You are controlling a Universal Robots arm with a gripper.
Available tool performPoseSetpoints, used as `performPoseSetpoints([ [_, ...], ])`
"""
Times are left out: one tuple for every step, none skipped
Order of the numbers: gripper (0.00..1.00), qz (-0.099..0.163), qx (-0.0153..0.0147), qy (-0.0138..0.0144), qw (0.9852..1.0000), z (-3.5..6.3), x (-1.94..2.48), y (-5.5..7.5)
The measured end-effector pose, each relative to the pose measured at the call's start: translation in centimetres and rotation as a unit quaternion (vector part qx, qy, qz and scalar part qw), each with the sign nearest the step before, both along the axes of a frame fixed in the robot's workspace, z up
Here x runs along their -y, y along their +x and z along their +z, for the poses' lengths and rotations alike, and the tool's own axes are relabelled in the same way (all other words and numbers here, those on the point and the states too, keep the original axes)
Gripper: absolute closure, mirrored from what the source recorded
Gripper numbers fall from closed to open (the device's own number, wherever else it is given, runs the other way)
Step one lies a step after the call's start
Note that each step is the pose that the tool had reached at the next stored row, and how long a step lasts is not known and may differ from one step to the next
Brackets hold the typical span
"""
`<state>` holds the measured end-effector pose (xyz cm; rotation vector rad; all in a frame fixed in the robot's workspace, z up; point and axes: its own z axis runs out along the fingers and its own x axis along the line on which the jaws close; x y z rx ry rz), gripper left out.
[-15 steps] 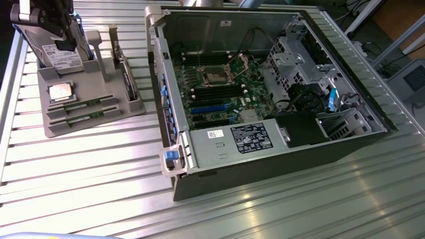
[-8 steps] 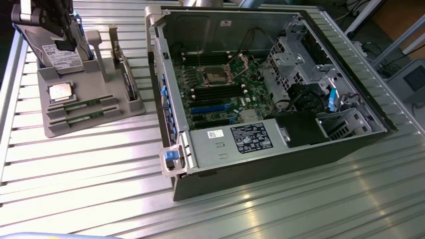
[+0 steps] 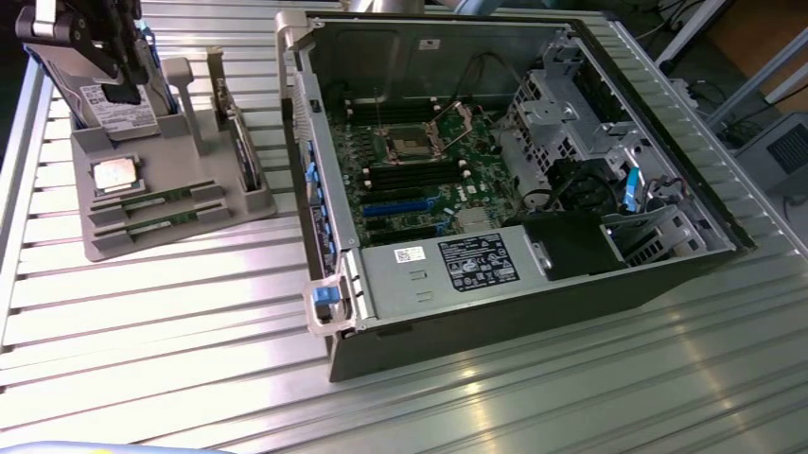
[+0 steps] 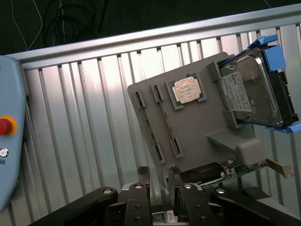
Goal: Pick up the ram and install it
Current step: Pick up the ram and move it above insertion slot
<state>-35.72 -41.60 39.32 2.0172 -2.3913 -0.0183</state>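
I am watching the gripper (image 3: 112,76) hovering at about eleven o'clock in the exterior view, over the far end of the tray (image 3: 246,206) by the hard drive (image 3: 114,109). Its fingers (image 4: 142,176) are standing apart in the wrist view and gripping nothing. Both ram (image 3: 158,199) sticks are standing on edge in their tray slots, at six o'clock from the CPU (image 3: 116,175) and nine o'clock from the open case (image 3: 531,322), so I am judging both the pick and the install as not yet done.
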Motion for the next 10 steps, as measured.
performPoseSetpoints([
  [0.70, 0.000, 0.0000, 0.0000, 1.0000, 0.00, 0.00, 0.00],
  [0.70, 0.000, 0.0000, 0.0000, 1.0000, -0.01, 0.00, 0.00],
  [0.70, 0.000, 0.0001, 0.0001, 1.0000, -0.08, 0.00, 0.00],
  [0.70, 0.000, 0.0000, 0.0000, 1.0000, -0.14, 0.00, 0.00],
  [0.70, 0.000, 0.0000, 0.0001, 1.0000, -0.20, 0.00, 0.00],
  [0.70, 0.000, 0.0001, 0.0001, 1.0000, -0.26, 0.00, 0.00],
  [0.70, 0.000, 0.0000, 0.0000, 1.0000, -0.36, 0.00, 0.00],
  [0.70, 0.000, 0.0000, 0.0000, 1.0000, -0.47, 0.00, 0.00],
  [0.70, 0.000, 0.0000, 0.0000, 1.0000, -0.57, 0.00, 0.00],
  [0.70, 0.000, 0.0000, 0.0000, 1.0000, -0.63, 0.00, 0.00],
])
